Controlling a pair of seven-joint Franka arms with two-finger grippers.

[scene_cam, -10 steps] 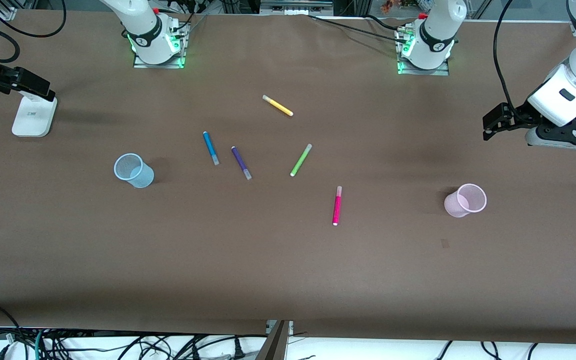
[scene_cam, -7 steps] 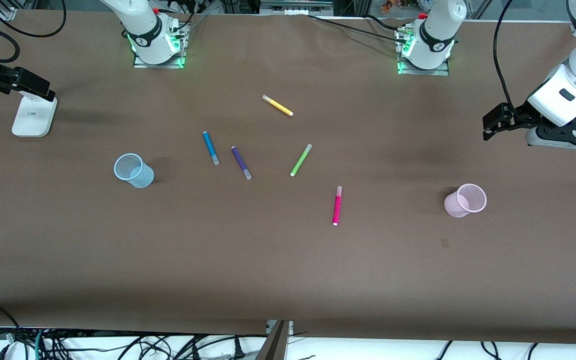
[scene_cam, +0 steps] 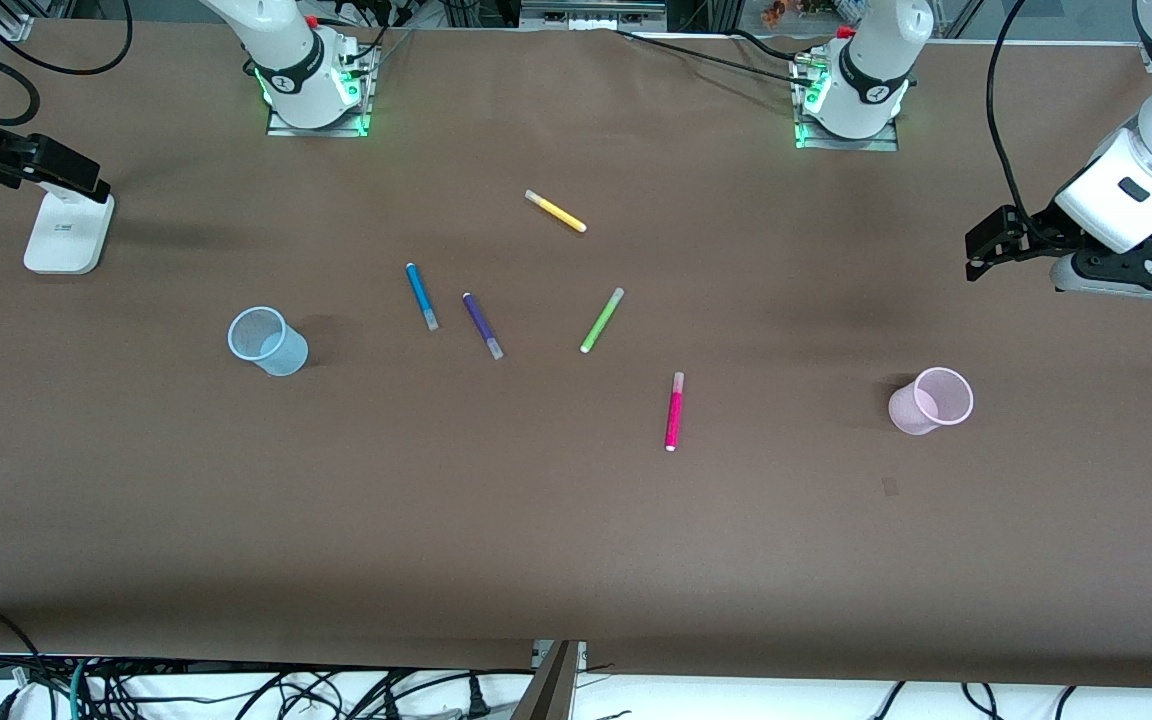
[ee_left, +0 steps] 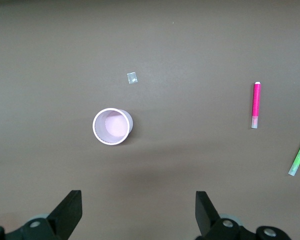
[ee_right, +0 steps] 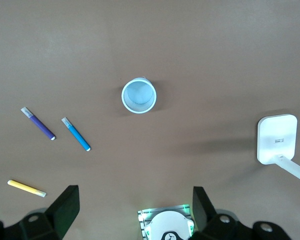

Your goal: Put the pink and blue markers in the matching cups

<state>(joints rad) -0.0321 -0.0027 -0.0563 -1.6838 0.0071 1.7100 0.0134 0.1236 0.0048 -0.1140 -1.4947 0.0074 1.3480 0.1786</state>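
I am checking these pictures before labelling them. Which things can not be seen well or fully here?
- Right gripper: only its open finger ends show in the right wrist view; the front view's edge cuts it off.
- Left gripper: open in the left wrist view; the front view shows it side-on only.
- Small pale scrap beside the pink cup: too small to identify.
- White stand: the right wrist view's edge cuts it off.

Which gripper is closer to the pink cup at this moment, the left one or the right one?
Left. The left gripper hangs open at the pink cup's end of the table; the right gripper, also open, hangs at the other end, by the blue cup.
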